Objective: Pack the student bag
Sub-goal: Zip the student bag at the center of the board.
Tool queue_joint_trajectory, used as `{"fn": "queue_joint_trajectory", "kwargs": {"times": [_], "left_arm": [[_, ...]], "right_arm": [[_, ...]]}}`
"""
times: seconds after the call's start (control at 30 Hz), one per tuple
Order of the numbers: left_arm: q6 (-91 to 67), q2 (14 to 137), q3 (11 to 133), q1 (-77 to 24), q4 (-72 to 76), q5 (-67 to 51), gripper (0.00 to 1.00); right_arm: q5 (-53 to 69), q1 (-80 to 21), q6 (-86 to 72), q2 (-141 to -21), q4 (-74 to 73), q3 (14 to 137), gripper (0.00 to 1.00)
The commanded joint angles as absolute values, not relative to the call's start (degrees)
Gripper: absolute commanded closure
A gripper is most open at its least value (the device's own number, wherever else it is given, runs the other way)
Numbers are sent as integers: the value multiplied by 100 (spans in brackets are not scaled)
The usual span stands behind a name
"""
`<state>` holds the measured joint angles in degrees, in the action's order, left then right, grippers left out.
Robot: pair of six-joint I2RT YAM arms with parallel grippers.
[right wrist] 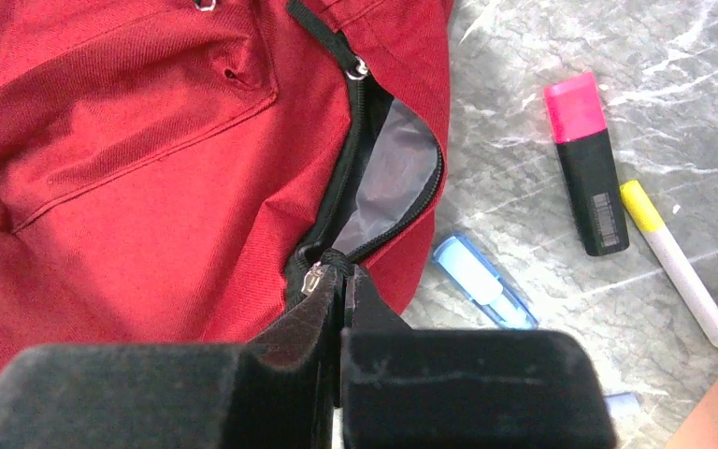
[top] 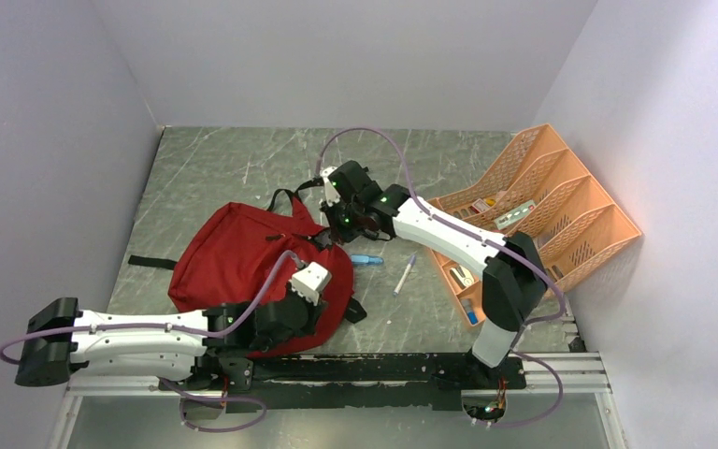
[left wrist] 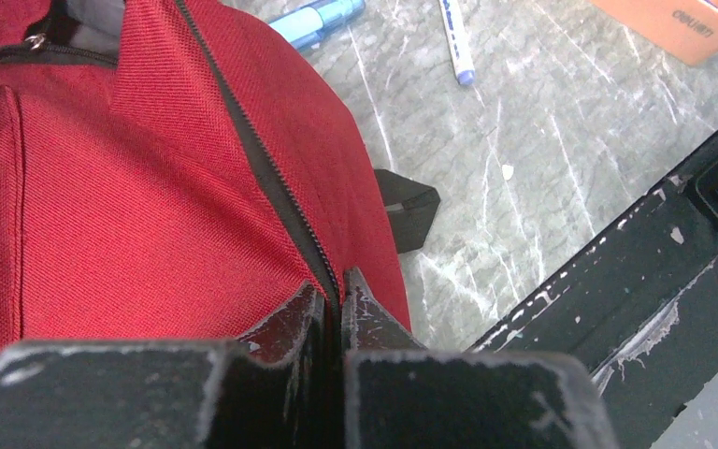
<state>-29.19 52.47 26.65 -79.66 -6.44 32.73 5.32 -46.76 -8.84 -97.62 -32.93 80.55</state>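
Observation:
The student bag (top: 234, 267) is a dark red backpack lying flat on the table's left half. My left gripper (top: 323, 313) is at its near right edge, shut on the black zipper trim (left wrist: 271, 178), which runs up between the fingertips (left wrist: 310, 304). My right gripper (top: 335, 232) is at the bag's far right side, shut on the zipper pull (right wrist: 332, 267) beside the metal slider (right wrist: 316, 278). Just beyond it a short stretch of zipper gapes open, showing grey lining (right wrist: 388, 173).
A blue pen (top: 366, 259) and a white pen (top: 404, 276) lie right of the bag. A pink highlighter (right wrist: 587, 164) and a yellow-capped marker (right wrist: 678, 267) lie near them. The orange desk organiser (top: 542, 215) stands at the right. The black base rail (left wrist: 617, 281) runs along the near edge.

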Motion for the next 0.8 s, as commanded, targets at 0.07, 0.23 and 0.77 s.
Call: {"fn": "queue_joint_trajectory", "kwargs": {"times": [0.07,0.23,0.77], "left_arm": [[-3380,5347,2661,-8615,-867,2835,95],[-3702,5385,2786,-9059,-1183,3137,95],[-4579,4076,2818,-9314,-2412,4404,62]], "right_arm": [[-537,-4390,-523,-10172,-2466,8653,100],[-376,-4290,-465,-10508,-2374,8923,100],[1529,-4291,-525,-8255,-2530,6835,100]]}}
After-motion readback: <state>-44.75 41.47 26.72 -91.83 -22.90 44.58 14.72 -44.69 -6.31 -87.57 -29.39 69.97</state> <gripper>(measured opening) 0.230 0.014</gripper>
